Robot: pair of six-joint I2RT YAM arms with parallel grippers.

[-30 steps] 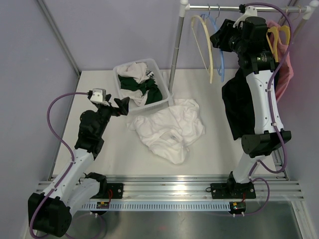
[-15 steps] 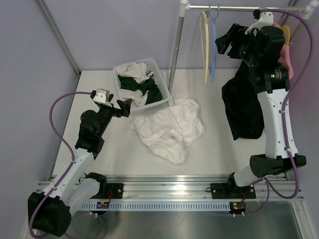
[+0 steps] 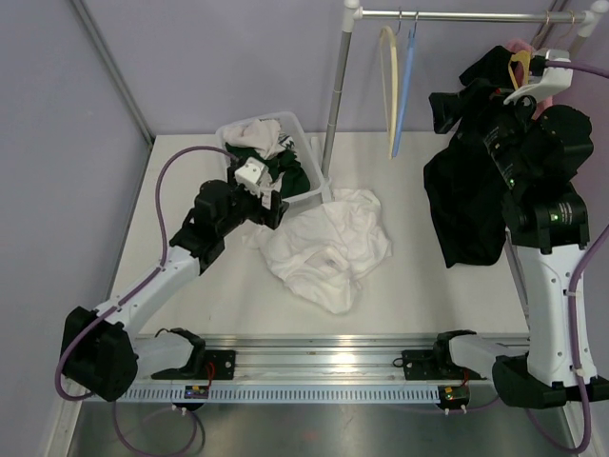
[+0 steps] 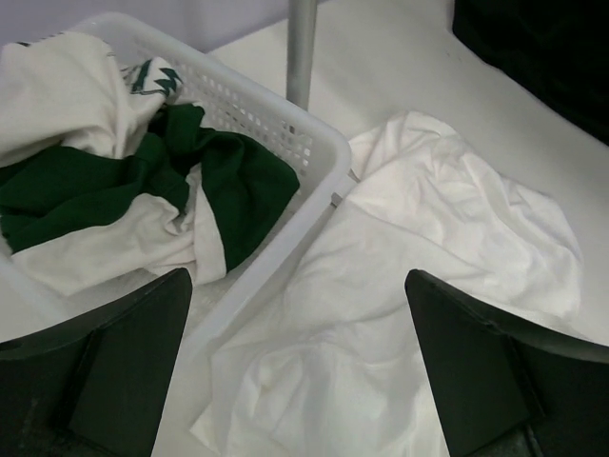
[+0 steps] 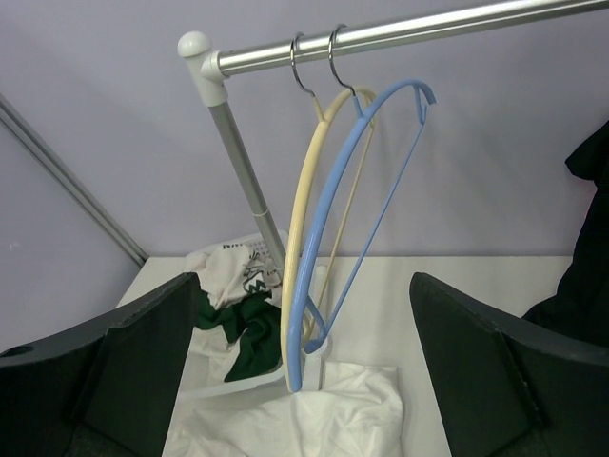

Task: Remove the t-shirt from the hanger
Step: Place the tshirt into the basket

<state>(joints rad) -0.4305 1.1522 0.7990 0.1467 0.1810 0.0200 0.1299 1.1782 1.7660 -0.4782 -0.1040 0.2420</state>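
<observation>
Hanging at the right end of the rail (image 3: 447,13), above the counter's right edge, a black t-shirt (image 3: 463,195) drapes from a yellow hanger (image 3: 520,69). The right hand (image 3: 447,109) hovers beside it, spread wide and empty. The left hand (image 3: 269,203), also wide and empty, is by the basket (image 4: 319,143). Probably best: pinch the shoulder fabric and slide it off the hanger's arm.
</observation>
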